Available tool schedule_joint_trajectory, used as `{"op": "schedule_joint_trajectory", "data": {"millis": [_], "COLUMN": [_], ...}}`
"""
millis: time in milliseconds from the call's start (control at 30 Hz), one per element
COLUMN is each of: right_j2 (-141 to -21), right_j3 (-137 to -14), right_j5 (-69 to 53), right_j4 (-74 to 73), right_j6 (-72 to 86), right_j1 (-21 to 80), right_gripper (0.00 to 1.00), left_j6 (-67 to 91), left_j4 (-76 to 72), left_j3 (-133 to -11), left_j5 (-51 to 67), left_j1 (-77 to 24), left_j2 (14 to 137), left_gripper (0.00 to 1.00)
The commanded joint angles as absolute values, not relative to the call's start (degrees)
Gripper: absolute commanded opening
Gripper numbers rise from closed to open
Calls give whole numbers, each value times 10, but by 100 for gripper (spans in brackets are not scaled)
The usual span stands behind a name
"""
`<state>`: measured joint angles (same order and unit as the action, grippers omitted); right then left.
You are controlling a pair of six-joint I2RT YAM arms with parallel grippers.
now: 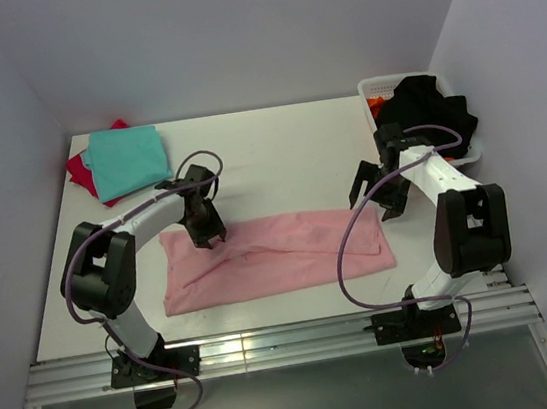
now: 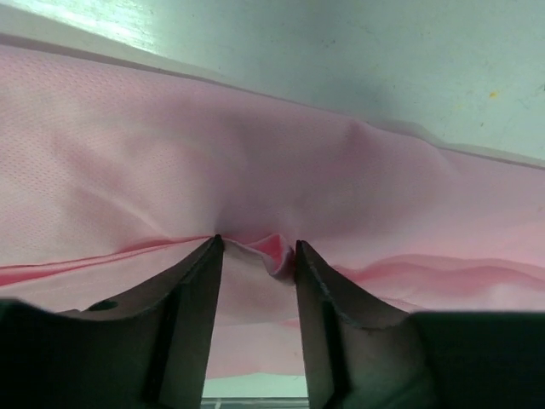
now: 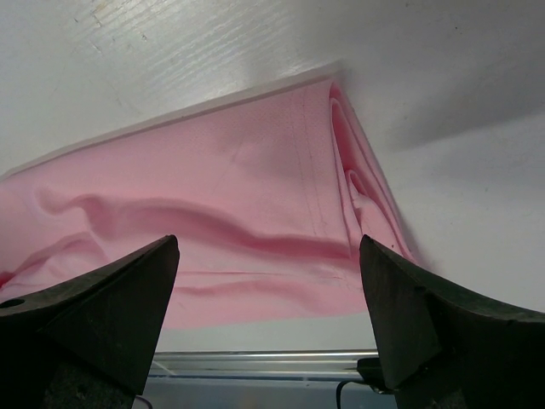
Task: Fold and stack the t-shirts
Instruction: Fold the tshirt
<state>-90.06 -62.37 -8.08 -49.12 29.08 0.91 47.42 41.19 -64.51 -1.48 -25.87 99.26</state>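
The pink t-shirt (image 1: 275, 255) lies long-ways, left to right, across the near bench (image 1: 277, 154). My left claw (image 1: 207, 237) sits on its left part, in from the edges, half apart with a pucker between the tips, which I judge is not clamped. The right claw (image 1: 377, 205) hangs wide apart over the right end. The teal t-shirt (image 1: 128, 158) is well clear.

The left arm (image 1: 139, 220) rises from its base with the elbow folded out toward 9 o'clock. Its forearm runs toward 3 o'clock, and the wrist bends so the left hand (image 1: 207, 235) points steeply down. Its fingers (image 2: 192, 298) stand partly apart, though whether they pinch anything is unclear. The right arm (image 1: 441, 177) sends its forearm toward 10 o'clock. The right hand (image 1: 375, 198) tilts downward, fingers (image 3: 111, 298) spread wide.
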Motion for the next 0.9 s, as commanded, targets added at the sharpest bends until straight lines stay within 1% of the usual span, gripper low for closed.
{"op": "schedule_joint_trajectory", "data": {"millis": [0, 33, 100, 133, 167, 200, 233, 433, 533, 667, 700, 767, 800, 867], "right_j2": [-908, -912, -917, -919, -921, -922, -921, -918, -918, -919, -919, -921, -922, -926], "right_j3": [-649, -650, -653, -653, -654, -654, -653, -647, -646, -642, -642, -640, -639, -637], "right_j5": [-71, -71, -70, -72, -73, -74, -75, -83, -87, -95, -96, -98, -98, -100], "right_j4": [-497, -496, -495, -493, -492, -492, -491, -483, -481, -475, -474, -471, -468, -463], "right_j6": [285, 285, 285, 286, 286, 286, 286, 287, 287, 285, 285, 284, 284, 285], "right_j1": [4, 4, 4, 4, 4, 4, 4, 4, 4, 4, 4, 4, 4, 4], "right_gripper": [93, 93, 93, 93, 93, 93, 92, 92, 92, 91, 91, 91, 91, 91], "left_j6": [475, 478, 485, 489, 497, 500, 506, 566, 610, 704, 727, 802, 824, 871], "left_j4": [413, 414, 417, 420, 429, 435, 443, 511, 547, 567, 573, 584, 580, 544], "left_j3": [-642, -642, -642, -641, -642, -642, -643, -656, -657, -627, -621, -593, -581, -543], "left_j5": [-11, -9, -6, -5, -5, -7, -10, -44, -65, -77, -81, -72, -62, -12], "left_j1": [-259, -259, -259, -259, -260, -260, -260, -275, -305, -350, -362, -404, -422, -473], "left_j2": [968, 964, 959, 953, 948, 946, 938, 896, 877, 859, 857, 857, 860, 870], "left_gripper": [44, 35, 25, 15, 7, 7, 0, 0, 0, 2, 5, 7, 15, 28]}}
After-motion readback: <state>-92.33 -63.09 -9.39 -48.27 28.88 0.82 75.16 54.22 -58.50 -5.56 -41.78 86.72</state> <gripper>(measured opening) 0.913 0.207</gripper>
